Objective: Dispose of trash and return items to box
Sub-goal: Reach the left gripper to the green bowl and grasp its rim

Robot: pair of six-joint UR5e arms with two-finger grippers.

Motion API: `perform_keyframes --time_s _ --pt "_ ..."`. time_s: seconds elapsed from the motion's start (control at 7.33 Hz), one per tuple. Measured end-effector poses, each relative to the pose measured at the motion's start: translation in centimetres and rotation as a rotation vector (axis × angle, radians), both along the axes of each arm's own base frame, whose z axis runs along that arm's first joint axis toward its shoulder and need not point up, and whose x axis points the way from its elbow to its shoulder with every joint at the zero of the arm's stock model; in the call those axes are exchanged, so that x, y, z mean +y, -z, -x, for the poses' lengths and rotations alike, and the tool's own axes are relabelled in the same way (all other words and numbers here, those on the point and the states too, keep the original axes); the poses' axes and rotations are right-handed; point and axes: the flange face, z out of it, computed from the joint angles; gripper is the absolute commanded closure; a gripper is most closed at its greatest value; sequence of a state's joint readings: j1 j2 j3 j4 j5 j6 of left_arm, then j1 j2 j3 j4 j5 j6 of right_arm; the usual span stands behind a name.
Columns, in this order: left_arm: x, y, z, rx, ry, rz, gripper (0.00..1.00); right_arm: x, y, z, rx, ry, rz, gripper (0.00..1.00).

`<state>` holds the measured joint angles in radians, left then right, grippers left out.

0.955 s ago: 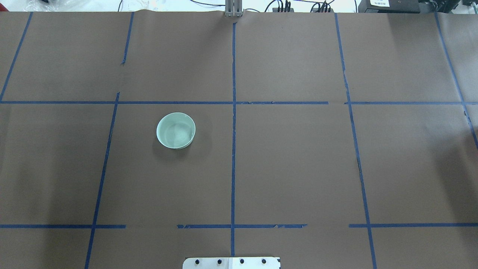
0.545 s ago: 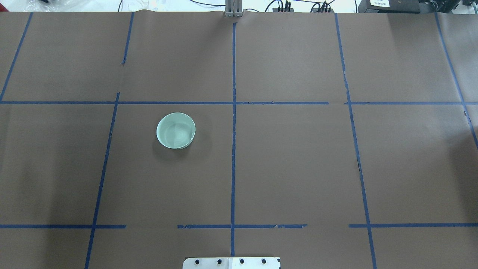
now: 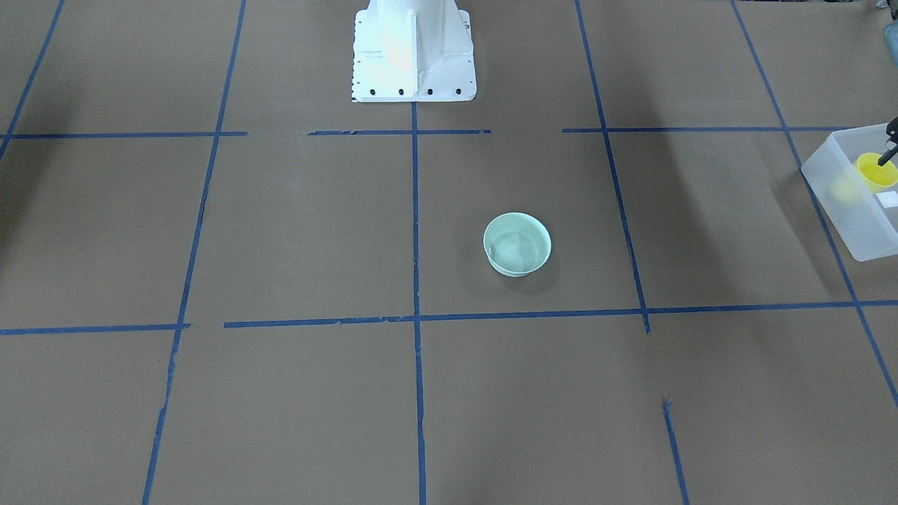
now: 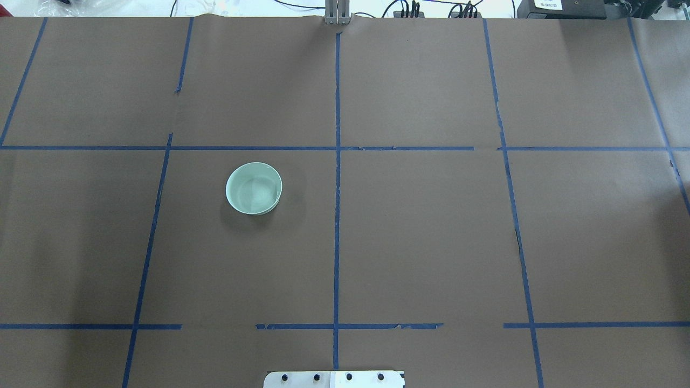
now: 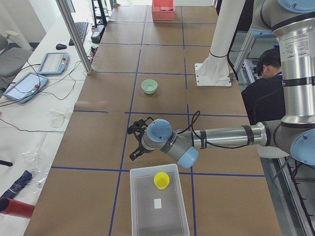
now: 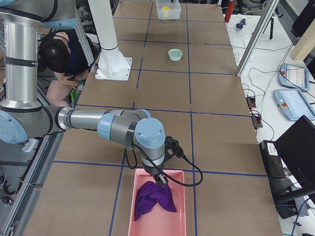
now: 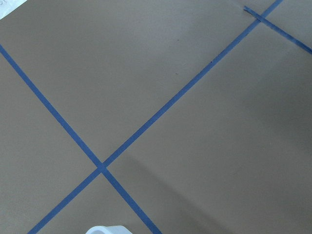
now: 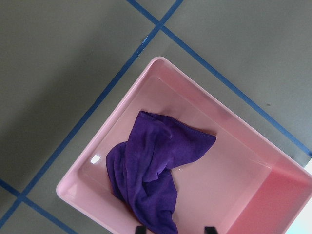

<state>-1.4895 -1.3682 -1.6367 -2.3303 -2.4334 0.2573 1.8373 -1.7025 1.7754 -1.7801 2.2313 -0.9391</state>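
The pale mint-green bowl (image 4: 254, 188) stands upright and empty left of the table's middle; it also shows in the front view (image 3: 517, 244). The yellow cup (image 5: 161, 180) stands inside the frosted-white box (image 5: 132, 201) at the table's left end. My left gripper (image 5: 133, 141) hovers just beyond the box's near wall, apart from the cup; only a dark sliver of it (image 3: 892, 144) reaches the front view, but it is wide open. My right gripper (image 8: 174, 229) is open above a pink tray (image 8: 108, 122) that holds a crumpled purple cloth (image 8: 151, 165).
The robot's white base (image 3: 412, 49) stands at the table's near-middle edge. Blue tape lines grid the brown table. A person (image 6: 59, 56) crouches behind the robot. Tablets and cables lie on the side bench (image 5: 29, 83).
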Motion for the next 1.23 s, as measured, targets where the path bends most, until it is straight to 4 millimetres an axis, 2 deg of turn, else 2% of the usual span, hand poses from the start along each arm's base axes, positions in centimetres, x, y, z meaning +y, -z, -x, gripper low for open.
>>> perform_keyframes --time_s 0.27,0.41,0.55,0.82,0.95,1.09,1.23 --pt "-0.3 2.4 -0.2 0.019 0.066 0.038 0.00 -2.1 1.0 3.5 -0.026 -0.057 0.020 0.00" --pt "-0.5 4.4 -1.2 0.047 0.099 0.073 0.00 -3.1 1.6 5.3 -0.042 -0.092 0.030 0.00" --pt "-0.6 6.8 -3.0 0.076 0.127 0.112 0.00 -3.9 2.2 6.8 -0.054 -0.124 0.031 0.00" --pt "-0.5 11.1 -8.3 0.126 0.195 0.220 0.11 -4.6 2.8 8.4 -0.065 -0.145 0.029 0.00" --pt "-0.3 13.2 -11.8 0.160 0.232 0.288 0.18 -4.6 2.8 8.6 -0.067 -0.145 0.028 0.00" --pt "-0.4 15.3 -15.6 0.199 0.265 0.357 0.18 -4.6 2.8 8.7 -0.067 -0.145 0.029 0.01" --pt "-0.3 17.3 -20.2 0.241 0.293 0.428 0.21 -4.5 2.7 8.8 -0.068 -0.146 0.031 0.02"
